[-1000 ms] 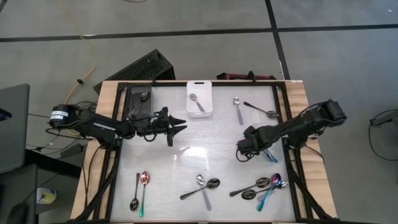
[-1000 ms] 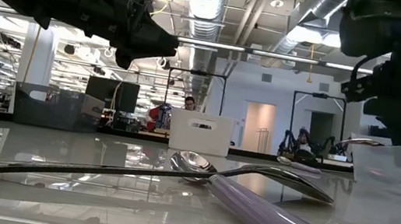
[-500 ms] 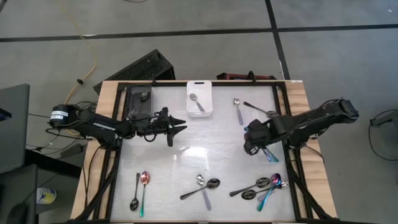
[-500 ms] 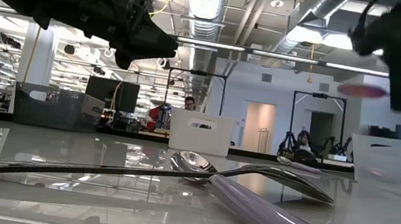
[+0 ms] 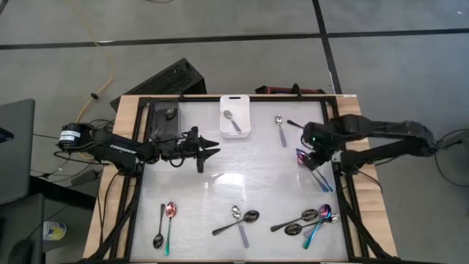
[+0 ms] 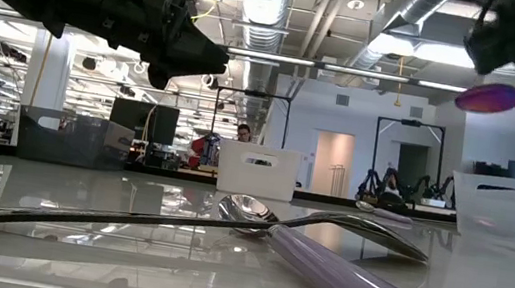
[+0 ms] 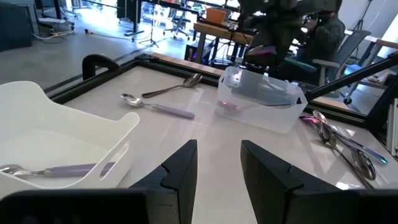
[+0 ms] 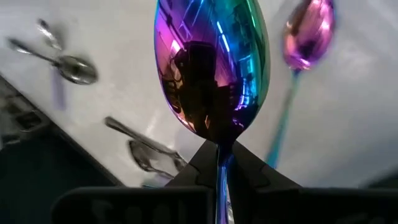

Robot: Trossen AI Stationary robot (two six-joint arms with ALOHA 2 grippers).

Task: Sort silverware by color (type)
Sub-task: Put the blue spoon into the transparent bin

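Right gripper (image 5: 308, 152) is clamped tight on the neck of an iridescent rainbow spoon (image 8: 211, 65), held in the air over the clear bin (image 7: 264, 96) at the right edge of the table (image 5: 220, 183), bowl sticking out ahead of the fingers. One more rainbow spoon (image 8: 305, 37) lies below it, probably in that bin, though its clear walls are hard to make out from above. Left gripper (image 5: 209, 150) hangs idle over the left-centre, fingers part open, nothing in them.

Unsorted spoons sit along the near edge, mixed pile (image 5: 308, 220) near right. White bin (image 5: 236, 116) at the far side holds a silver spoon (image 5: 231, 119).

Risks: grip is narrow and near the bowl, so the spoon may pivot or slip. Released too high or off-centre, it could bounce off the rim onto the table, or land among the spoons (image 5: 293, 128) far right.
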